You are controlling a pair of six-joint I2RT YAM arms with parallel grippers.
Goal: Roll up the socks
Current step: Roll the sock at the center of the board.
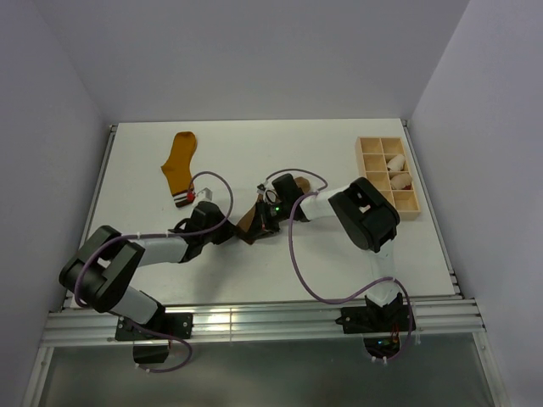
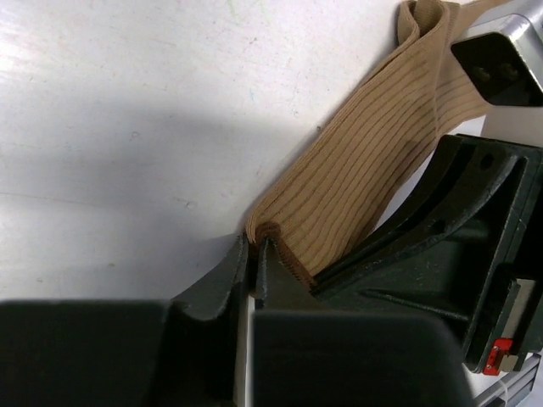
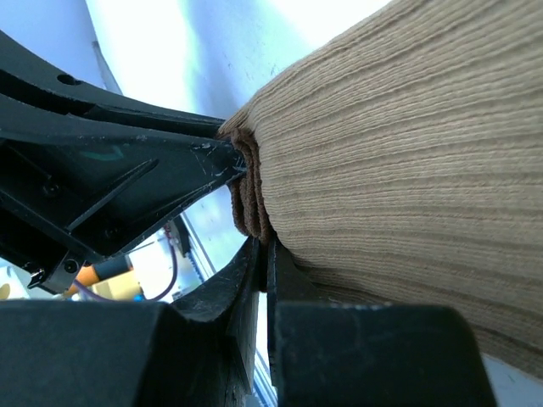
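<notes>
both the left jaws and the right jaws are clamped tight on the dark cuff of the tan-brown ribbed fabric sock [image 1: 249, 222], well clear of the wooden divided tray [image 1: 387, 178] (probably to start rolling there), the mustard-orange fabric sock [image 1: 180, 165] lying flat farther off.

A robotics lab: bare white table [image 1: 254, 144], plain surrounding walls [image 1: 254, 51], aluminium mounting rail [image 1: 254, 326].
</notes>
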